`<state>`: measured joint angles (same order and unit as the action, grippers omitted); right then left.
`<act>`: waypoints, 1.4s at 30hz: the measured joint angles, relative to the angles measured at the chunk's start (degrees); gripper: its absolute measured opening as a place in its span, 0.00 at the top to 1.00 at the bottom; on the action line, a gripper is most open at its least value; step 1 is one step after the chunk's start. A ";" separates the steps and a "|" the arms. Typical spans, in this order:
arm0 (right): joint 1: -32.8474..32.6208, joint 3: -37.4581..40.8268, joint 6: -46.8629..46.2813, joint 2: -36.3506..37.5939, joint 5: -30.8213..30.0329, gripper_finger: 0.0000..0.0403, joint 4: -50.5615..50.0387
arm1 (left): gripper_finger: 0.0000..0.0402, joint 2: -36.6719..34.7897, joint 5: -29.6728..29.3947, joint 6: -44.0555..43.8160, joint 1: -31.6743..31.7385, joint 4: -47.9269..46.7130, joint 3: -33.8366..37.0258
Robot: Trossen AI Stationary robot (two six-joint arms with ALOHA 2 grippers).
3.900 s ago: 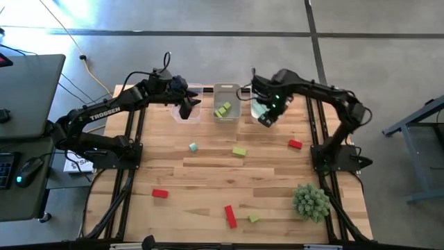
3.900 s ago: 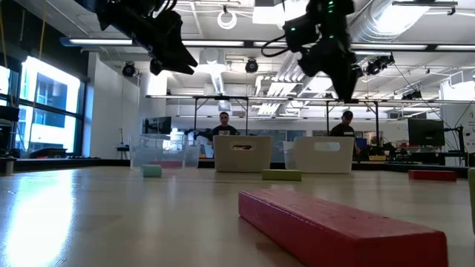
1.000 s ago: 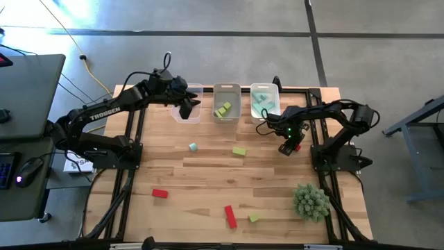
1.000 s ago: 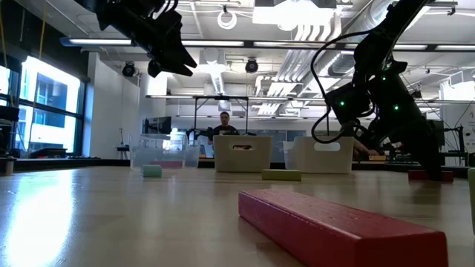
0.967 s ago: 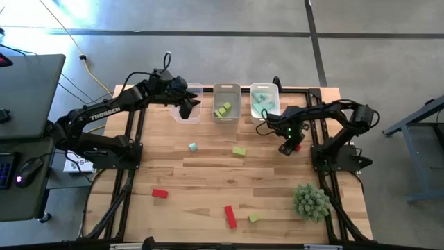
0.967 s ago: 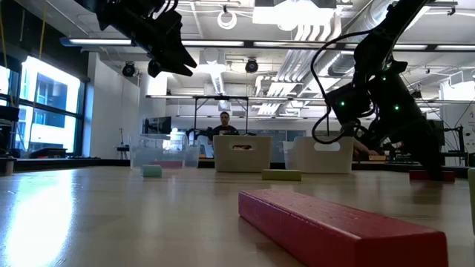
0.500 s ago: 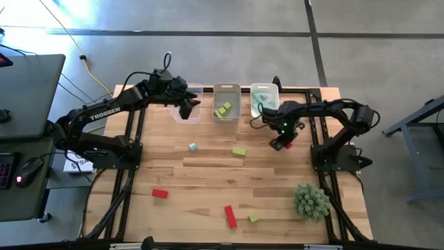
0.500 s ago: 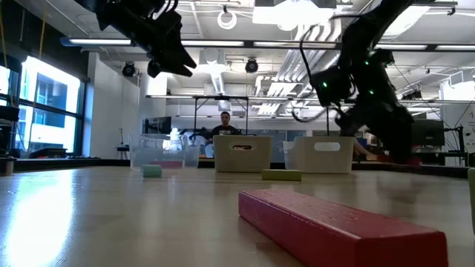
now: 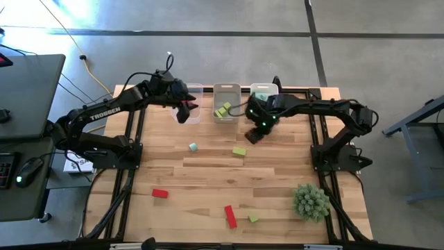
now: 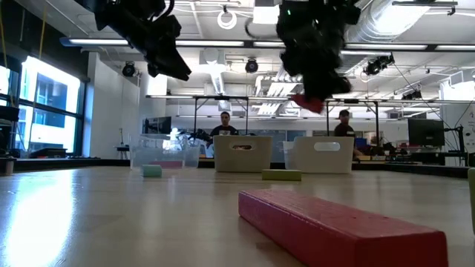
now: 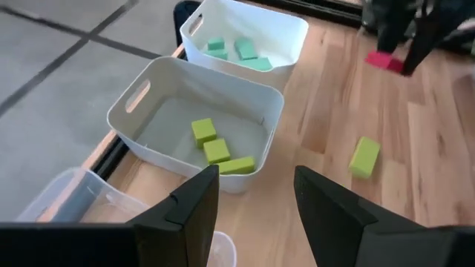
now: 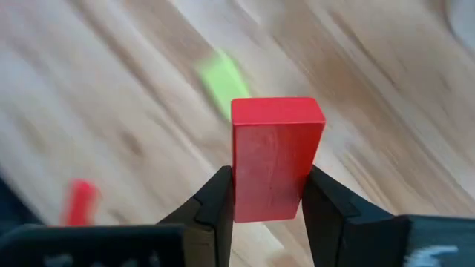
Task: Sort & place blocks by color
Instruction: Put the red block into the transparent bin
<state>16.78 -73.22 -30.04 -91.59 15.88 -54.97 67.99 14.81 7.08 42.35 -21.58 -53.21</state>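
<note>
- Right gripper point(image 12: 263, 194) pinches a red block point(image 12: 276, 157) between both fingers, raised off the bench near the far edge.
- Left gripper point(image 11: 252, 200) spread, empty, above the bins point(image 11: 256, 93).

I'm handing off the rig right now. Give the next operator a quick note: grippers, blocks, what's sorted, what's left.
Right gripper is shut on a red block, carried above the table in front of the bins.
Left gripper is open, empty, over the left bin.
Sorted: yellow-green blocks in the middle bin, teal blocks in the right bin.
Left on the table: teal cube, yellow-green blocks, red blocks.
</note>
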 joint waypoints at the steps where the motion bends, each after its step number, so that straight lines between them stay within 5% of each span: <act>1: -0.12 -1.41 0.00 0.00 0.75 0.76 1.74 | 0.59 0.00 0.00 1.12 0.00 0.04 0.00; 13: -0.71 -9.34 0.42 0.07 7.06 0.76 20.64 | 0.59 0.00 16.22 16.52 -0.51 0.38 0.00; 20: -2.31 -9.34 3.14 0.07 12.52 0.76 24.52 | 0.59 0.00 17.57 17.11 -4.42 0.53 0.00; 30: -5.11 -9.34 8.51 0.07 24.64 0.76 26.22 | 0.59 -0.02 17.70 8.67 -14.23 9.07 0.00; 42: -9.42 -9.41 10.85 0.04 31.36 0.76 30.26 | 0.59 -0.02 16.26 -3.61 -26.01 21.51 0.00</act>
<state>7.37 -82.63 -19.19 -91.55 47.24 -24.71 67.96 31.07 3.47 16.34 -0.08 -53.21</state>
